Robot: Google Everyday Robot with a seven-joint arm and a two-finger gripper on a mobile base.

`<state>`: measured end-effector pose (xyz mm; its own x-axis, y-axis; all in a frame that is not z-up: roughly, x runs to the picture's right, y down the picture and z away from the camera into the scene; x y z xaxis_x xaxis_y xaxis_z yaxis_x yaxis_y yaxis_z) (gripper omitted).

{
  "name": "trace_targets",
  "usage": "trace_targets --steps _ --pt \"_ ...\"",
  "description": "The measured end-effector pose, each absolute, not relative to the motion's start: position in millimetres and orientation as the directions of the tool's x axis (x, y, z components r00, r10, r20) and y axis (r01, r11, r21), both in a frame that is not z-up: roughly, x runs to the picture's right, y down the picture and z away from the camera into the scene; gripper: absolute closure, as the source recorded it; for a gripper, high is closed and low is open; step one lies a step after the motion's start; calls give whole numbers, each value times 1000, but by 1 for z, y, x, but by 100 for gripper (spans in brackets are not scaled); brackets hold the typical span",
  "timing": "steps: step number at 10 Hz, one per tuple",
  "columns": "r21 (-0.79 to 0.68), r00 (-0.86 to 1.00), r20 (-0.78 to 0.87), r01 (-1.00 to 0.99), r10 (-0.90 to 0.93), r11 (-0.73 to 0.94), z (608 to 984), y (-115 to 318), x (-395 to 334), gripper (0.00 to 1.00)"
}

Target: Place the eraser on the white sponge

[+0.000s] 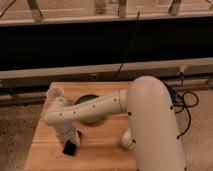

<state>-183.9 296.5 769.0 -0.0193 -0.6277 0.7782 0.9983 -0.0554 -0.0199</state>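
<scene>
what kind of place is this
Likely a robotics lab or test bay: a white robot arm reaches over a wooden table, and loose cables trail across the speckled floor. The pincer is low near the table's near edge, at the eraser.

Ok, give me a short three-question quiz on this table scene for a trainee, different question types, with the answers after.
1. True or false: the eraser lies on the white sponge.
2. Which is nearest the hand, low over the table's front left in the picture? A the eraser, B the green bowl, C the white sponge.
3. Fill in: in the picture, the translucent cup stands to the ____ of the green bowl.
Key: 1 false, they lie apart; 2 A; 3 left.
</scene>
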Motion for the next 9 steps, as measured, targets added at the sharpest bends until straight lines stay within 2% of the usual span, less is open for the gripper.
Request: trace_targets --steps 2,3,9 --pt "-30 -13 783 998 -621 -59 771 297 -183 92" --pt "-30 -15 782 998 -623 -62 771 297 -184 98" --pt "-33 -2 760 999 -649 -41 761 287 -176 100"
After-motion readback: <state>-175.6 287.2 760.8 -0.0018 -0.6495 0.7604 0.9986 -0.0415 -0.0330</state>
